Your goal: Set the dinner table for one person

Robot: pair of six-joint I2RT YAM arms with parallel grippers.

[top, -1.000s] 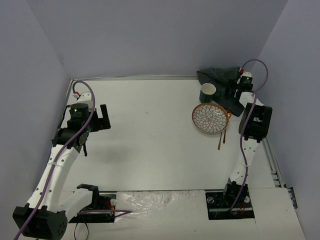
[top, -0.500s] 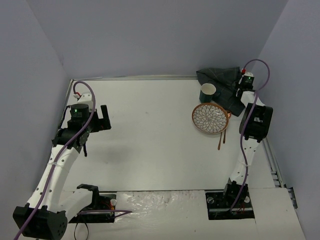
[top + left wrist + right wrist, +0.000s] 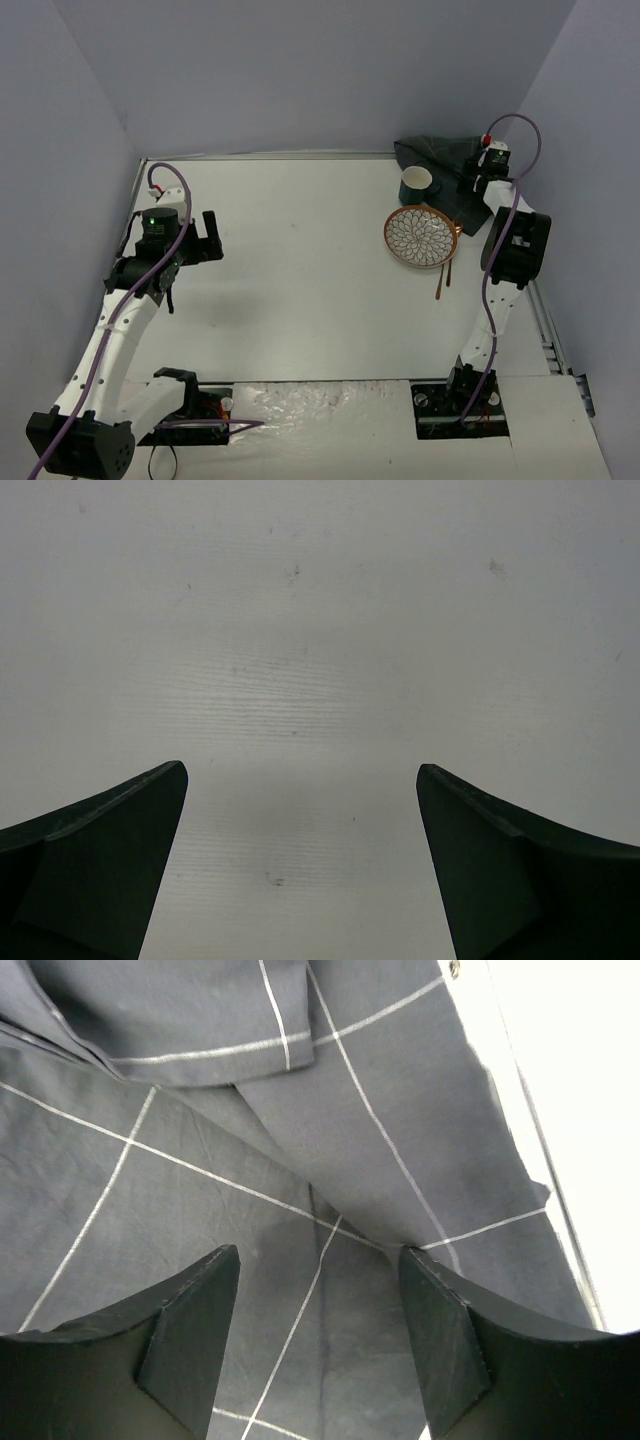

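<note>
Grey checked cloth [image 3: 180,1190] is lying rumpled and folded over itself directly beneath the right hand [image 3: 318,1260]. A pinch here is risking catching only the top fold, or dragging the fabric into the cup [image 3: 416,182] and plate [image 3: 420,236] sitting near that hand. Its jaws are standing wide apart and gripping nothing; whether they are touching the cloth I cannot tell. The left hand [image 3: 300,767] is hovering equally wide open and empty, with only bare white tabletop [image 3: 320,630] lying under it.
</note>
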